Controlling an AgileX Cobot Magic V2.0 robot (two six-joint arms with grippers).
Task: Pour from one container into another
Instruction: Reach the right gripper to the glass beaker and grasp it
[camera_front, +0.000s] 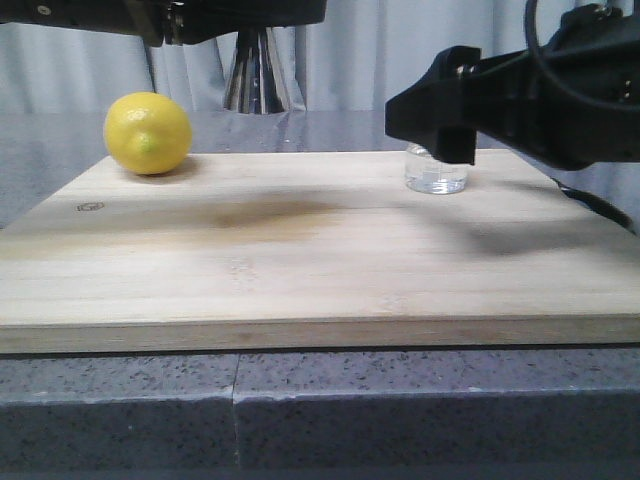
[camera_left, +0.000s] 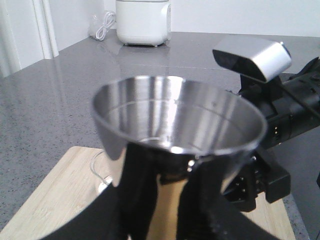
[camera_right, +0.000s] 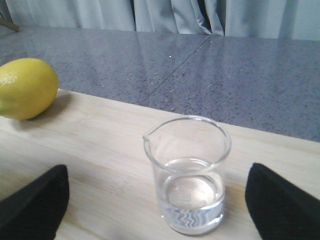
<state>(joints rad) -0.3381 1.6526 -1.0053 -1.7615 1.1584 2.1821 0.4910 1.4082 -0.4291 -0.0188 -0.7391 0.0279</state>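
A bare wooden board (camera_front: 300, 260) fills my foreground. On its far left edge sits a lemon (camera_front: 148, 133); to its right my left gripper (camera_left: 165, 210), clamped on the steel jigger (camera_left: 177, 117), holds it aloft. At right, the glass beaker (camera_right: 189, 175), part-filled, stands just beyond my right gripper's (camera_right: 157, 202) spread fingers. Light, slick, breakable, I judge: grip mid-wall.

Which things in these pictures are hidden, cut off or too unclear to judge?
- Jigger, front view: the top edge and the left arm cut off its upper cone.
- Jigger's waist, left wrist view: covered by the left gripper; liquid inside is unclear.
- Beaker, front view: the right arm hides its rim.
- Beaker's markings, right wrist view: too faint to read.
- Right gripper: only the finger ends show.
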